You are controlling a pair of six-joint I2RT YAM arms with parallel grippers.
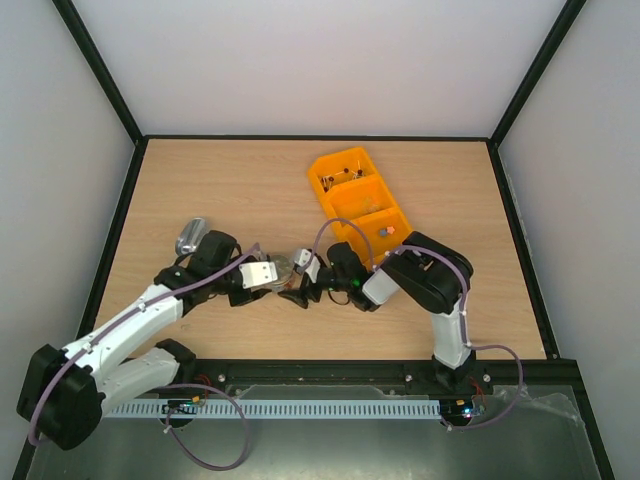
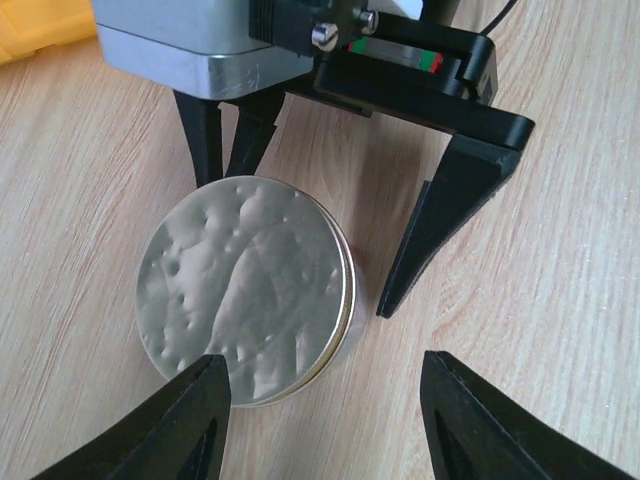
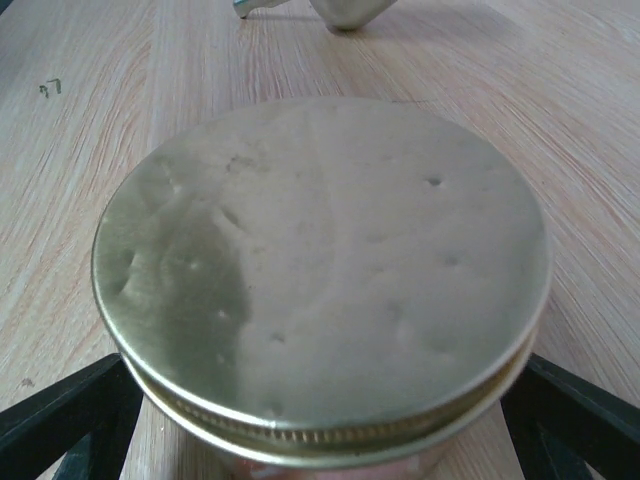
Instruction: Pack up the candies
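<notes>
Gold-lidded jar (image 1: 282,266), lower centre of frame, straddled by half-open left end effector (image 2: 325,362) and wide-open right end effector (image 3: 320,378); neither clamps it.

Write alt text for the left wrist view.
A round, dented metal lid fills the centre, above a wooden table. The right gripper straddles it from the top of the frame; the left gripper, open, enters from the bottom, one finger at the lid's edge, the other clear of it.
</notes>
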